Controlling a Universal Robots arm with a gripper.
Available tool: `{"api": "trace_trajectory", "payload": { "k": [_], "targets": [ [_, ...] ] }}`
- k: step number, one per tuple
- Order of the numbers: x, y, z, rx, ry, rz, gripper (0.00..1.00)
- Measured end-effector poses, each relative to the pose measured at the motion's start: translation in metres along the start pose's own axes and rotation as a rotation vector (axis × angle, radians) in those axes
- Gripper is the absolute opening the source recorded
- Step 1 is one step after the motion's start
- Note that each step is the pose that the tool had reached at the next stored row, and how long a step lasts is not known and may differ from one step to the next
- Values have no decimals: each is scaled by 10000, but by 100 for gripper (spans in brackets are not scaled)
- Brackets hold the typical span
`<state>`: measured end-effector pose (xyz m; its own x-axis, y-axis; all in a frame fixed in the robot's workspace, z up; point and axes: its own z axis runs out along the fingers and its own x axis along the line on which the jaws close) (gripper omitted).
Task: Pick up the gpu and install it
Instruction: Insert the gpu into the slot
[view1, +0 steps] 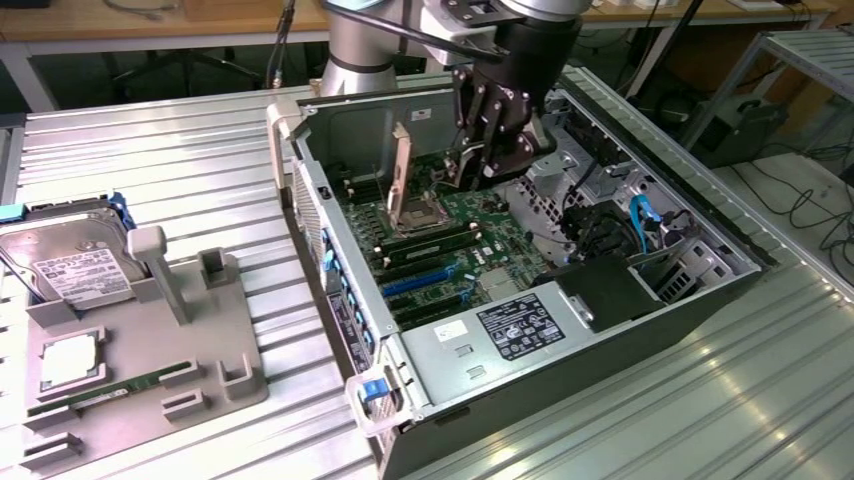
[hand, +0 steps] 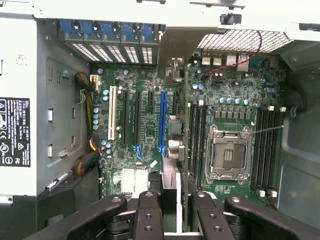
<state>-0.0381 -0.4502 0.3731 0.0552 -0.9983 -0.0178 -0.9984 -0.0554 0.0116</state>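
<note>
One gpu (hand: 177, 165), clamped edge-on between the closed fingers of my gripper (hand: 175, 205), hangs over the motherboard (hand: 227, 95) inside the open computer case (view1: 300, 180), beside its blue expansion slot (hand: 161, 120); judged step: installation, demanding square edge-to-slot alignment.

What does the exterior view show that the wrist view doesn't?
Exterior: hard drive and memory stick on the grey fixture at that view's left, beside the open case. Wrist: gpu edge-on in the gripper, above the board; white slot. Both: CPU socket, blue slots.
</note>
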Motion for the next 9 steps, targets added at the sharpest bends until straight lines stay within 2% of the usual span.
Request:
{"api": "trace_trajectory", "payload": {
  "k": [9],
  "targets": [
    [1,0,39,0,-1,-51,28]
  ]
}}
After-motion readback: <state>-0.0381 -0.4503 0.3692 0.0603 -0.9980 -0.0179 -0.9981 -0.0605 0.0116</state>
